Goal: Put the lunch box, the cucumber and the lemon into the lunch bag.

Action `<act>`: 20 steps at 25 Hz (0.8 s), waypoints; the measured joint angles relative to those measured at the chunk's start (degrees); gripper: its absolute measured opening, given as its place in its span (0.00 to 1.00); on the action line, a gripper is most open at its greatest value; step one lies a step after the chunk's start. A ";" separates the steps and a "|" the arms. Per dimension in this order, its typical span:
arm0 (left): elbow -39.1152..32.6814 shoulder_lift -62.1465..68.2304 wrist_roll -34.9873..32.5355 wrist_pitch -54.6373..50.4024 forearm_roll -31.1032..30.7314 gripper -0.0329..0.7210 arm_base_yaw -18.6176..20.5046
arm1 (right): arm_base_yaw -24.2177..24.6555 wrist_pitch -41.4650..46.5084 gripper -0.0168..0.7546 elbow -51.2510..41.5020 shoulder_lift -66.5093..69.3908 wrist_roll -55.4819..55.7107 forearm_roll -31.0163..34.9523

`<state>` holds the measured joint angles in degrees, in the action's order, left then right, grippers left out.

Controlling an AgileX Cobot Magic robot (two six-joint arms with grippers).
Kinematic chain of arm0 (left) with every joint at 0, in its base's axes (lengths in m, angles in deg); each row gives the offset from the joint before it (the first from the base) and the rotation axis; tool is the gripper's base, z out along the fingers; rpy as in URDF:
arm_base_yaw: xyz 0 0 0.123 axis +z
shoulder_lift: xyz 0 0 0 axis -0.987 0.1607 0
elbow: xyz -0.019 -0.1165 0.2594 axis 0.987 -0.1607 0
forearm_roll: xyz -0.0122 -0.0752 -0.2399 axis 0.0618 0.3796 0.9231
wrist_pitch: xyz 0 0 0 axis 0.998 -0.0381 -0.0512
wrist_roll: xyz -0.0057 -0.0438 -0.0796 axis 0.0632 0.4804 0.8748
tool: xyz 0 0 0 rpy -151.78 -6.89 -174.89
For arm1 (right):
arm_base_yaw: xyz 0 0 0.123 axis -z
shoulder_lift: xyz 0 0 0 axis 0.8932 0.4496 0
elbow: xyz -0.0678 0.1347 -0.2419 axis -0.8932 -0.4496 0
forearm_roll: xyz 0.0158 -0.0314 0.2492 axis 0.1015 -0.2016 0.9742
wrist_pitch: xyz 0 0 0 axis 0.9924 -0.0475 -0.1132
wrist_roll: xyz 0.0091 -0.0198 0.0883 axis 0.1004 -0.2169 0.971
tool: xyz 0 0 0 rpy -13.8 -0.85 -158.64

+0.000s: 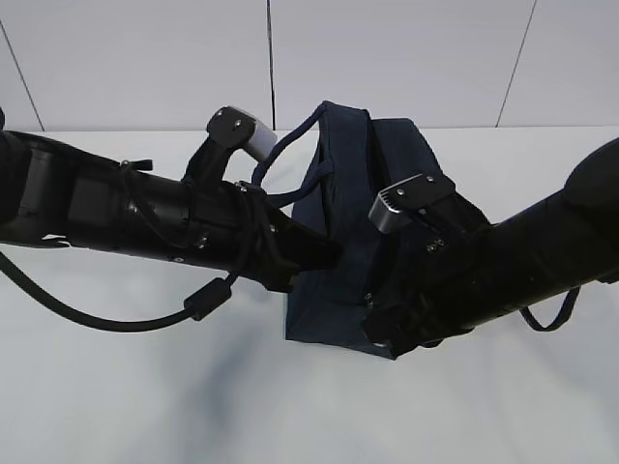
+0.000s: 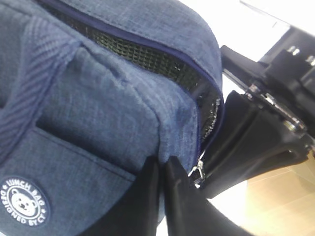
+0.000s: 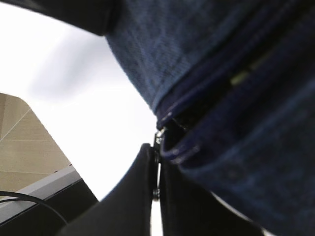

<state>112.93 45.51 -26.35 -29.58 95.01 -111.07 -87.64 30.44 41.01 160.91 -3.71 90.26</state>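
Two grippers are mine, and both have their fingers pressed together at the one lunch bag (image 1: 338,242). My left gripper (image 2: 162,169) has its two dark fingers squeezed together with no gap between them, against the bag's front wall near a corner; I cannot tell for certain whether a fold of cloth is pinched between them. My right gripper (image 3: 157,169) is likewise closed, its two fingers meeting on a thin bit of metal at the end of the zipper (image 3: 170,130), which looks like the zipper's pull. From the left wrist view, a small metal pull (image 2: 197,172) hangs at the bag's corner just beside the right gripper's black body. The zipper stands partly open there, showing one strip of dark mesh lining (image 2: 142,51) inside. One round white logo (image 2: 24,201) with a bear face sits on the front pocket. In the exterior view the bag stands on the white table (image 1: 145,387) between my two arms, and one loop handle (image 1: 285,150) rises at its left side. The lunch box, cucumber and lemon are not visible in any view; a faint pale-green streak shows through the zipper gap in the right wrist view, too blurred to identify.
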 joint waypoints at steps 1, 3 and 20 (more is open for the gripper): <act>0.00 0.00 0.00 0.00 0.00 0.03 0.00 | 0.00 0.00 0.04 0.00 -0.24 0.13 -0.12; 0.09 0.00 0.00 0.00 0.00 0.03 0.00 | 0.00 0.00 0.04 0.00 -1.10 0.25 -0.57; 0.23 0.00 0.00 0.10 0.00 0.03 0.00 | 0.00 0.00 0.04 0.00 -3.82 3.92 -4.02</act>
<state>113.16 45.51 -26.35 -29.48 95.01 -111.07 -87.64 30.44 41.01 157.08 0.21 86.24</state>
